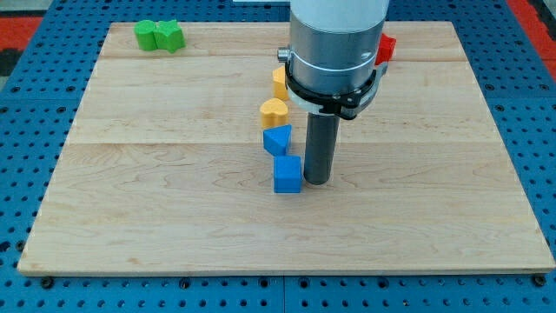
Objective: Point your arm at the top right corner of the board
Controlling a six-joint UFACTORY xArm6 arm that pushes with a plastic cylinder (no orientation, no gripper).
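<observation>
My tip [316, 181] rests on the wooden board [174, 200] near its middle, just right of a blue cube [287, 174] and close to touching it. A blue triangular block [277, 139] lies just above the cube. A yellow heart-shaped block [274, 112] sits above that. Another yellow block [279, 83] is partly hidden behind the arm's grey body [337, 43]. A red block [386, 49] peeks out at the arm's right, toward the board's top right corner [452, 26].
Two green blocks [159, 36] sit side by side, touching, near the board's top left corner. A blue pegboard surface [35, 113] surrounds the board on all sides.
</observation>
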